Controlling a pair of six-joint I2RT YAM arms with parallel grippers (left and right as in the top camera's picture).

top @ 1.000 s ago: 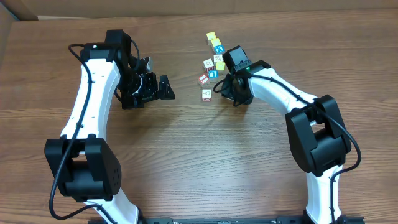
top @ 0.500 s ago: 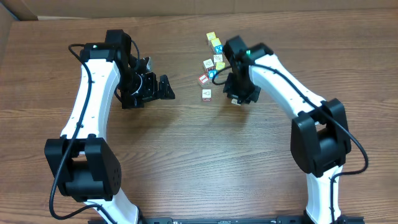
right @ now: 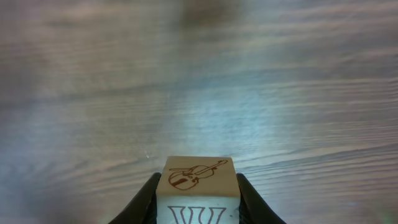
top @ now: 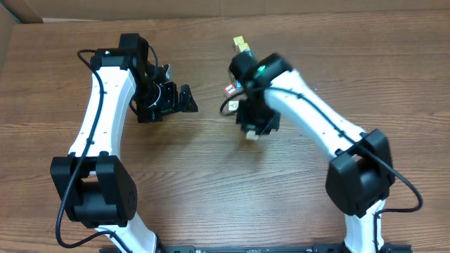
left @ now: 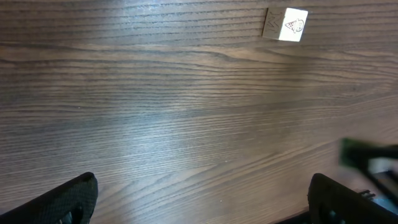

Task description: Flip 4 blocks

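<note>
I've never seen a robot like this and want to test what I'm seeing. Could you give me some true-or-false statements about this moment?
1. The right gripper holds the violin block. True.
2. The left gripper is shut on a block. False: it is open and empty.
3. The table is glass. False: it is brown wood.
4. The left wrist view shows a lone block lying on the table. True.

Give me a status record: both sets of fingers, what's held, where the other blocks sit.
left fingers: open, empty
right fingers: shut on the held block
held block: violin picture on top, letter W facing the wrist camera
loose block: on the table ahead of the left fingers
other blocks: clustered beside the right arm, partly hidden by it
</note>
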